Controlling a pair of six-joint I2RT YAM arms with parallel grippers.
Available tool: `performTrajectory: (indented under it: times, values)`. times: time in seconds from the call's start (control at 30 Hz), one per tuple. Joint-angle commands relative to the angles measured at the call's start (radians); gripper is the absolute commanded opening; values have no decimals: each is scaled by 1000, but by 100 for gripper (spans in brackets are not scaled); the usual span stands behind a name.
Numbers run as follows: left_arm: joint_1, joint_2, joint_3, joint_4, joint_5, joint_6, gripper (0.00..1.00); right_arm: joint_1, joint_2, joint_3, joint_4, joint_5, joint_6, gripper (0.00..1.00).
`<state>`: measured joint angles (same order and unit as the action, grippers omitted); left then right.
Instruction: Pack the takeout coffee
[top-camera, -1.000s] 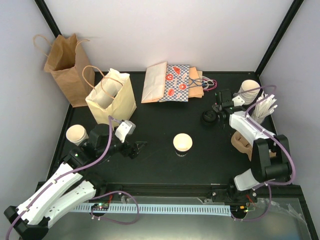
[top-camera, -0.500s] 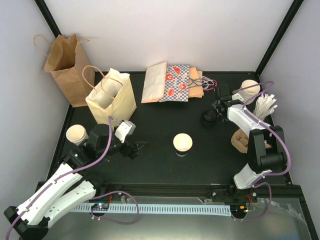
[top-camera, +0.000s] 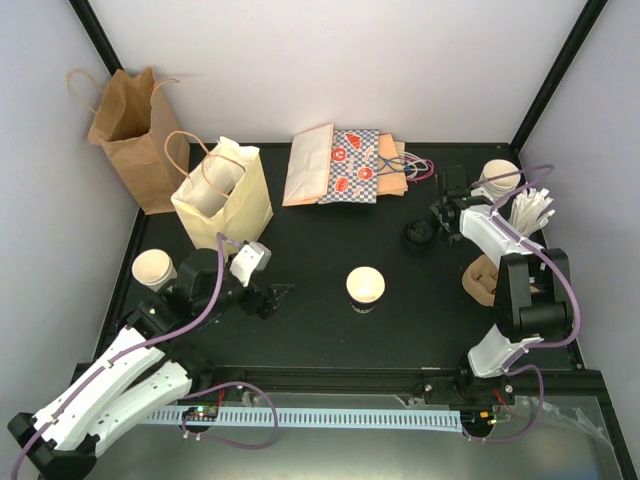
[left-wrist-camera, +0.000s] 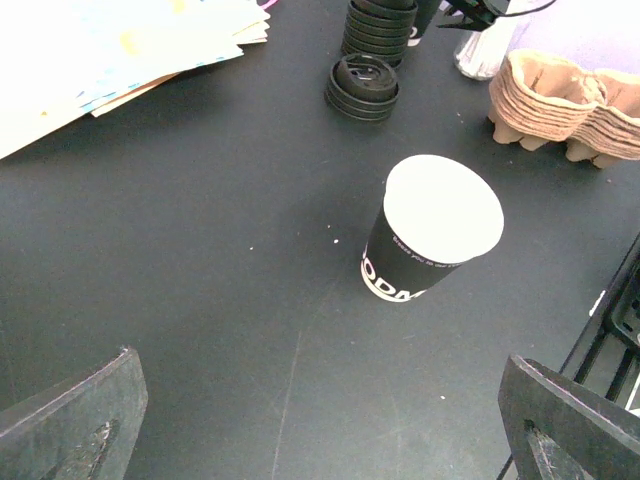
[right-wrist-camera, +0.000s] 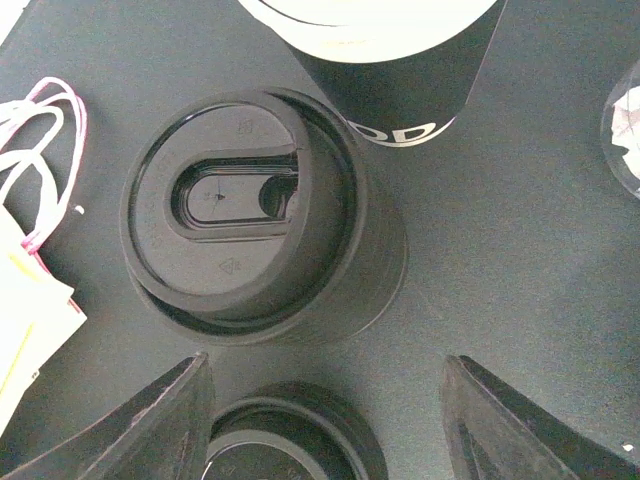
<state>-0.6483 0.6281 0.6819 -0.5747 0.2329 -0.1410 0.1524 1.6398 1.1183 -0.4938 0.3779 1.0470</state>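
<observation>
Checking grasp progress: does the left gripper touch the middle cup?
Apart. In the left wrist view, bare table lies between the cup and the open left gripper.

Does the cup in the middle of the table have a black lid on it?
No, the cup has a plain white top, and a stack of black lids lies on the table apart from it.

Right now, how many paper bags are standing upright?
2. The brown bag stands at the far left, by the wall; the cream bag stands just right of it, nearer the arms. Other bags lie flat in a pile at the back, not counted. None seems hidden.
</observation>
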Motion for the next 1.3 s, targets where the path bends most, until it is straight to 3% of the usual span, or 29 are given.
performTrajectory:
  times: [0.0,0.57,1.27]
  values:
    - [-4,-8,-2,23,10,14,99,-8,37,64,-40,-16,15,64]
    - [-7,-10,-6,26,19,14,99,-20,83,179,-180,36,54,56]
    - [-20,-6,-7,26,16,14,99,-33,144,215,-144,114,71,46]
